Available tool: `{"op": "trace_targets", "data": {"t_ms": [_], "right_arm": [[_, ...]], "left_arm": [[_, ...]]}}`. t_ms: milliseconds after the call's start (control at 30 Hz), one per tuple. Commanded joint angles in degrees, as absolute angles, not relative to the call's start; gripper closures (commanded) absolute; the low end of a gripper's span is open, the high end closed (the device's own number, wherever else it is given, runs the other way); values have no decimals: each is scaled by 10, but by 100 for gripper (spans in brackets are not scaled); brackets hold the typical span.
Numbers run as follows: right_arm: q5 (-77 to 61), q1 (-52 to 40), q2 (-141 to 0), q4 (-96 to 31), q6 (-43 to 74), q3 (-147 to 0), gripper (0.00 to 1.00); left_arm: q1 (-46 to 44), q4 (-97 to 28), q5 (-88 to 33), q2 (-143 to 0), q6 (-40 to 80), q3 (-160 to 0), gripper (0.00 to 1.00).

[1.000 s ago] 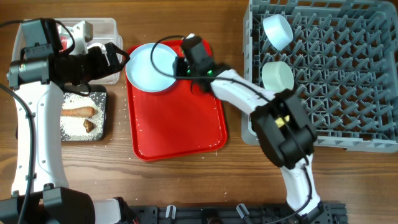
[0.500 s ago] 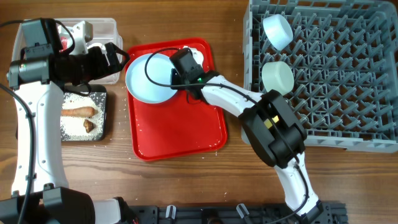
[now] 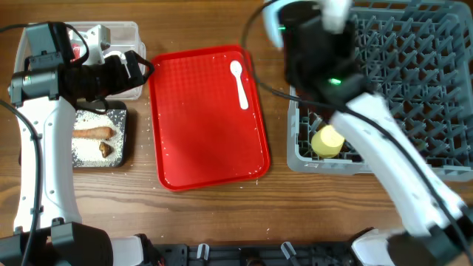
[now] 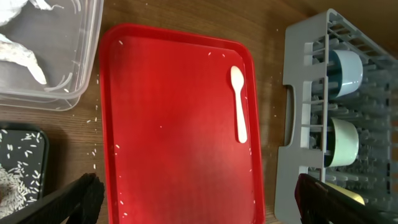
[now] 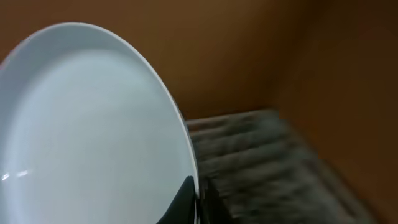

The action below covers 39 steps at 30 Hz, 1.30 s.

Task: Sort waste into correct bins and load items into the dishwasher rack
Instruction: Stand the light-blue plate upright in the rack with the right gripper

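My right gripper (image 5: pixel 196 199) is shut on the rim of the light blue plate (image 5: pixel 81 124) and holds it tilted on edge over the grey dishwasher rack (image 3: pixel 414 89). In the overhead view that arm is blurred above the rack's left part. The white spoon (image 3: pixel 240 83) lies on the red tray (image 3: pixel 211 140). The blue bowl (image 4: pixel 345 68), the green bowl (image 4: pixel 342 143) and the yellow cup (image 3: pixel 327 142) sit in the rack. My left gripper (image 4: pixel 199 199) is open and empty above the red tray, beside the clear tub (image 3: pixel 131 29).
The black tray (image 3: pixel 122 151) holds rice, a brown carrot-like stick (image 3: pixel 92 133) and a small brown lump (image 3: pixel 106 148). Crumpled white paper (image 4: pixel 18 53) lies in the clear tub. Stray rice grains dot the table and the red tray.
My right arm lifted the plate off the red tray and swung it right, over the rack. The spoon and the yellow cup now show. The left arm has not moved.
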<state>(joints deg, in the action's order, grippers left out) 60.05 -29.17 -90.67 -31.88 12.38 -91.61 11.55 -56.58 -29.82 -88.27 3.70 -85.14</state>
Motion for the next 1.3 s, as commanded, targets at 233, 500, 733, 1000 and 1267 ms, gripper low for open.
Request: {"op": "trace_targets", "data": {"t_ms": [233,500,733,1000,1267], "right_arm": [[585,-92,-926,-406,-127,-889,96],[495,-40,-1034,-337,-260,-889,96],[497,-15,-1074,-269,-288,-889,96],[497,5,-1068,-211,-300,-889,96],[488,5,-1053,-168,-376,-889,96]], "left_arm": [[119,-564,-299,-883,34,-855,0],[119,-564,-299,-883,34,-855,0],[119,-564,-299,-883,34,-855,0],[119,-564,-299,-883,34,-855,0],[119,-564,-299,-883,34,-855,0]]}}
